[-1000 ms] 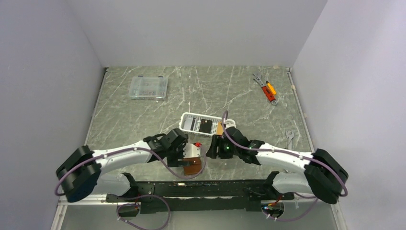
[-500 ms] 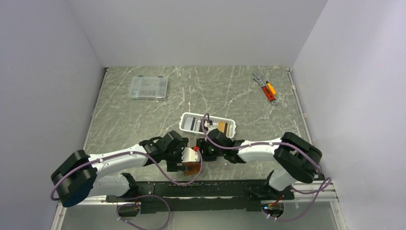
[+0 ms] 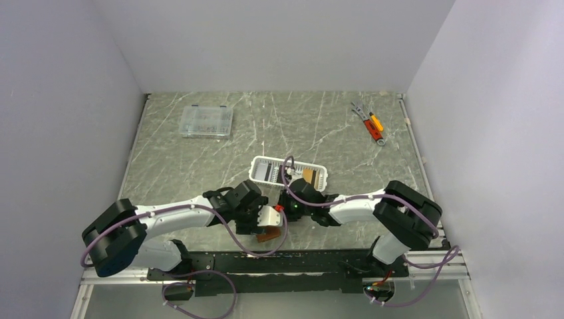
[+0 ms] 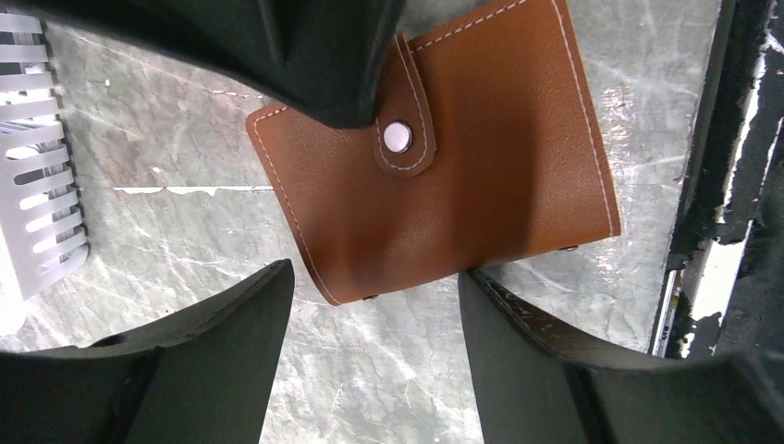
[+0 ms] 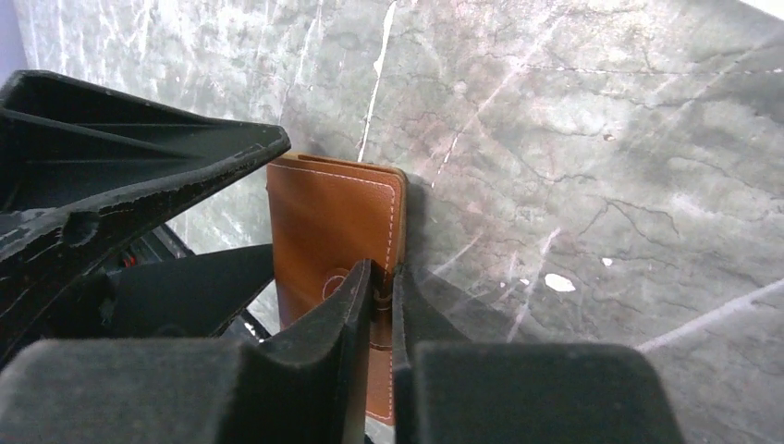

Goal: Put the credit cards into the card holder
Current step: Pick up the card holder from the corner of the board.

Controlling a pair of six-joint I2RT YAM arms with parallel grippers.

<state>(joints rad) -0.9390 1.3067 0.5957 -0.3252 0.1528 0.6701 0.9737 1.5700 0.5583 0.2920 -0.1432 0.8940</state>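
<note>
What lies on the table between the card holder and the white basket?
Only bare table, as the left wrist view shows: nothing lies between the card holder and the white basket.

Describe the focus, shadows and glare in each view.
Top external: even, diffuse light, table sharp, no glare. Left wrist: card holder crisp, stitching clear, left end effector's fingers dark and soft-edged. Right wrist: right end effector's fingers loom blurred, shadowing the card holder; table sharp.
</note>
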